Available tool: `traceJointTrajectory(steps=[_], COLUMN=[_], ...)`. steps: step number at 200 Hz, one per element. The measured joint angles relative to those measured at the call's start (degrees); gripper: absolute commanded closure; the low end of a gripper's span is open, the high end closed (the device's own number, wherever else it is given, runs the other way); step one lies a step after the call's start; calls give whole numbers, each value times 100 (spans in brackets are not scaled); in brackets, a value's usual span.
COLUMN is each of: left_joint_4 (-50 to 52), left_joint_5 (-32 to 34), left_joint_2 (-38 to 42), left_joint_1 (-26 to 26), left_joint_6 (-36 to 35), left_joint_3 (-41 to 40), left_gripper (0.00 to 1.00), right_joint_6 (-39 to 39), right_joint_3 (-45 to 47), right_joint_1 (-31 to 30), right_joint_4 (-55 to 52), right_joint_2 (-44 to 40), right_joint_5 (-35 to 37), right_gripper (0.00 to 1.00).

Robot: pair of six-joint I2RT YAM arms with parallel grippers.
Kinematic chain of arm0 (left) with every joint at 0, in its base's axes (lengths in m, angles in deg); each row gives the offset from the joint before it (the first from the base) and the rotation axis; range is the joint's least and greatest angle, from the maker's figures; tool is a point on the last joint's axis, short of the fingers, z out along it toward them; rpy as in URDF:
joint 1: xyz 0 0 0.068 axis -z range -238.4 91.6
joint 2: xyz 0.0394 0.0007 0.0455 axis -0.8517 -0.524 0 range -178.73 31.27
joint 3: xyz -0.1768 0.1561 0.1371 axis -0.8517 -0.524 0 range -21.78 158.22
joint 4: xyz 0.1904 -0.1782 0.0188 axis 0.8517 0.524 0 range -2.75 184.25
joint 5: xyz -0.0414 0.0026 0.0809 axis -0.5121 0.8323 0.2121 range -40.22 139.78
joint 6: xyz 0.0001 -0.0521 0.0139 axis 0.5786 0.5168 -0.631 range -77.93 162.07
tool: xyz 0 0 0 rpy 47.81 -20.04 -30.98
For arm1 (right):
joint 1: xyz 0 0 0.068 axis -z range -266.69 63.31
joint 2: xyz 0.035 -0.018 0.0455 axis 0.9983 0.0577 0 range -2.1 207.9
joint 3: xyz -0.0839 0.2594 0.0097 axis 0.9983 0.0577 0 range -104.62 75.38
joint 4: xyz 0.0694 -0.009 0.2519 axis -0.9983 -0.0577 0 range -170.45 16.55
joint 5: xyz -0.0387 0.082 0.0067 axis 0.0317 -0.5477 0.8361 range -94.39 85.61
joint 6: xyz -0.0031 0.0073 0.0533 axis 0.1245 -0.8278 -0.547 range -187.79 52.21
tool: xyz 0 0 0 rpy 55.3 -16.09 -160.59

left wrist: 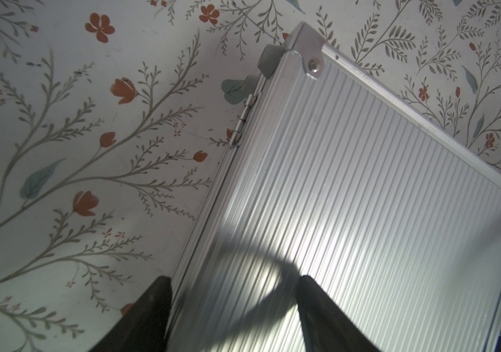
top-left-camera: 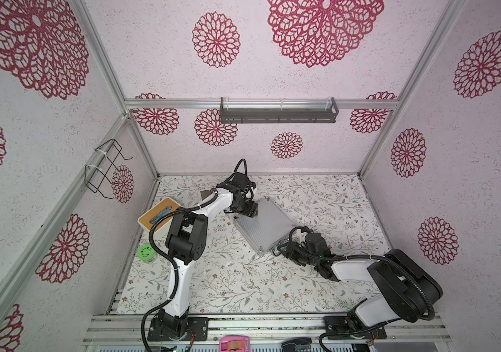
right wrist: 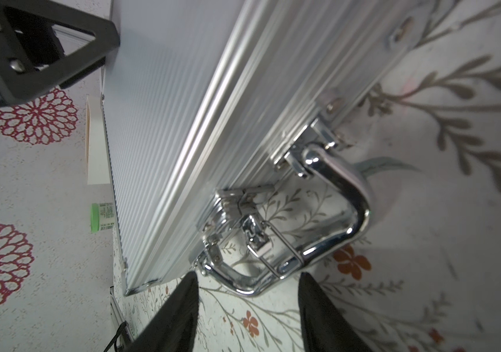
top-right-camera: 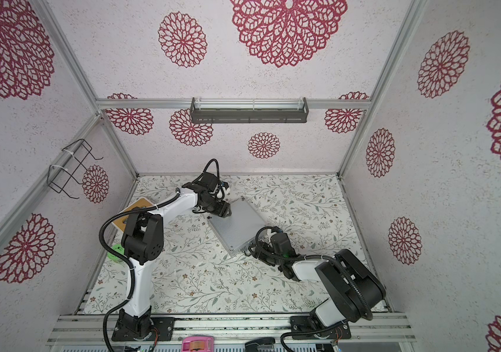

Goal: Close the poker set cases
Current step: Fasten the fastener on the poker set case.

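Clutter sits along the left edge of the floral-printed tabletop: a white box with a slotted wooden top towards the far left and a small round green-lidded tub nearer. Both are well apart from the work and, I judge, in nobody's way. Right of them, the left gripper reaches to the far-left side of the flat square silver ribbed-aluminium poker case, which lies mid-table, turned at an angle, with its lid down on its base. The gripper's black fingers stand apart and grip nothing. One is over the ribbed lid and its mate is off the side, along the edge that carries the small metal hinge. That placing looks meant to press the lid flat and stop the case sliding, though I cannot tell whether the finger touches the lid. At the case's near-right edge the right gripper faces the chrome loop handle and a chrome latch, its jaws parted and empty, seemingly lined up to work the clasp. The latch appears to stick out from the edge rather than lie flat, so fastening is likely still to do. The handle lies on the table around the latch and may crowd the fingers.
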Motion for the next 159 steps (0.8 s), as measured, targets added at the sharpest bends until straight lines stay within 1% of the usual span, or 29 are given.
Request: traceJointTrajectory(steps=[159], left_joint_4=[-4], left_joint_5=[4], left_joint_2=[0], left_joint_1=[4], left_joint_6=[-72], left_joint_3=[0], left_gripper=[33], right_joint_6=[-238], right_joint_3=[44], right_joint_1=[0], right_joint_4=[184], right_joint_2=[17], right_joint_5=[22], right_gripper=[48])
